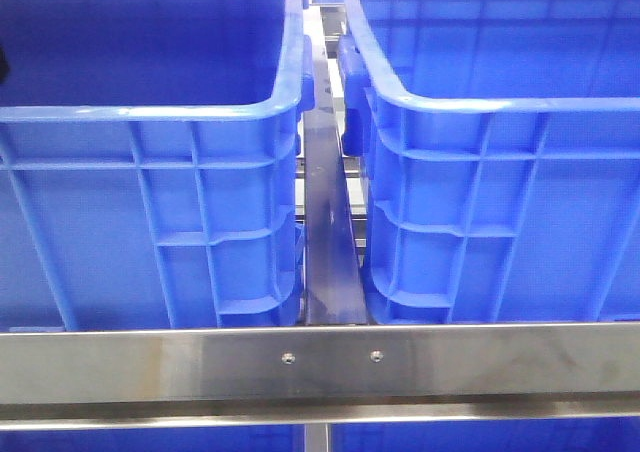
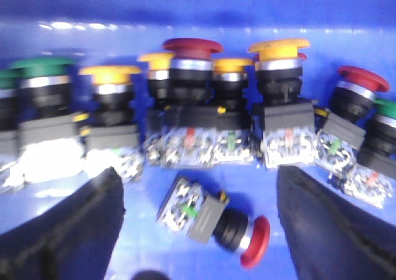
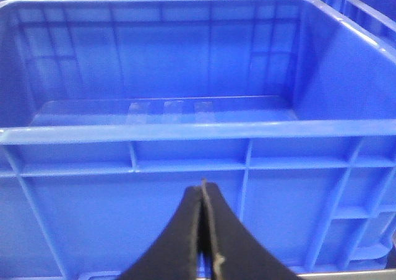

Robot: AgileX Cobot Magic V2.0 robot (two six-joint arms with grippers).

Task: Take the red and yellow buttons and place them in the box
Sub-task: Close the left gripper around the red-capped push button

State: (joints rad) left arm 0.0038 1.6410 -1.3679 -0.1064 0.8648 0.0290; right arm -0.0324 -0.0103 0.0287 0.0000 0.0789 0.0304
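Observation:
In the left wrist view my left gripper [image 2: 198, 190] stands open inside a blue crate, its dark fingers [image 2: 68, 230] on either side of a red-capped button [image 2: 213, 217] lying on its side on the crate floor, untouched. Behind it stands a row of upright buttons, among them a red cap [image 2: 192, 45] and yellow caps [image 2: 278, 46], [image 2: 110, 73]. The box [image 1: 500, 102] is the right-hand crate with the lighter inside; the right wrist view shows the box [image 3: 185, 131] with nothing in it. My right gripper [image 3: 203, 190] is shut on nothing, just outside the box's near wall. Only a dark sliver of my left gripper shows in the front view.
The twin blue crate [image 1: 150, 112] with the darker inside stands left of the box, a narrow metal rail [image 1: 328, 242] between them. A steel bar [image 1: 320, 362] crosses in front of both. Green-capped buttons [image 2: 42, 64] share the row. More blue crates [image 3: 365, 1] stand behind.

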